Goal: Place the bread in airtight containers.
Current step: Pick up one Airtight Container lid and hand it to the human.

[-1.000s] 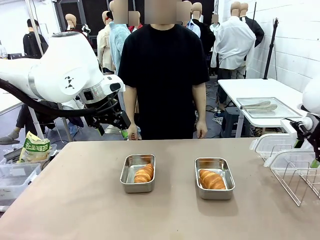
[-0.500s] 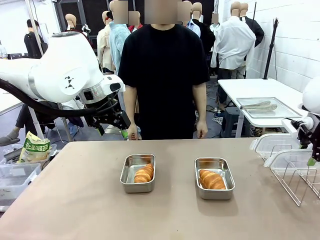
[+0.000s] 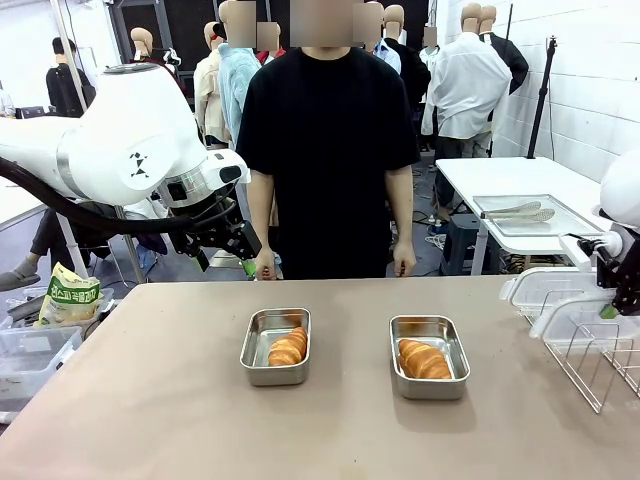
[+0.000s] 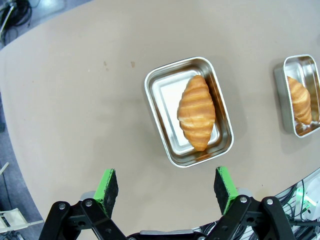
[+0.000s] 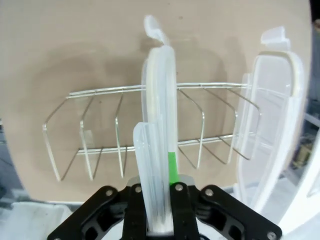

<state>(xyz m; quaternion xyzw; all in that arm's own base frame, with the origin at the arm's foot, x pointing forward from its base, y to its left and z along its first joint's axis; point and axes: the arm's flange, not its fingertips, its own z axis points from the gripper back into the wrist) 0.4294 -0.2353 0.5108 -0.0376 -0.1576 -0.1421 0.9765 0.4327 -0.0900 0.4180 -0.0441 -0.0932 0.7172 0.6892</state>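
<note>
Two steel airtight containers stand on the brown table, the left one (image 3: 273, 377) and the right one (image 3: 428, 389), each with one golden bread roll inside (image 3: 288, 347) (image 3: 423, 359). My left gripper (image 3: 246, 264) hangs open above the table's far edge. In the left wrist view the left gripper (image 4: 165, 186) looks down on the left container (image 4: 165, 105) and its bread (image 4: 196, 111); the other container (image 4: 281, 95) lies at the right edge. My right gripper (image 3: 612, 306) is shut on a clear lid (image 5: 160, 100) standing in the wire rack (image 5: 100, 130).
A second clear lid (image 5: 272, 125) leans in the wire rack (image 3: 590, 365) at the table's right edge. A person in black (image 3: 328, 150) stands at the far side, hands (image 3: 265, 266) down by the table edge. A side table with a steel tray (image 3: 525, 215) stands behind.
My right gripper has closed on the clear lid and drawn it slightly up and left in the rack. The left arm, the containers and the bread have not moved.
</note>
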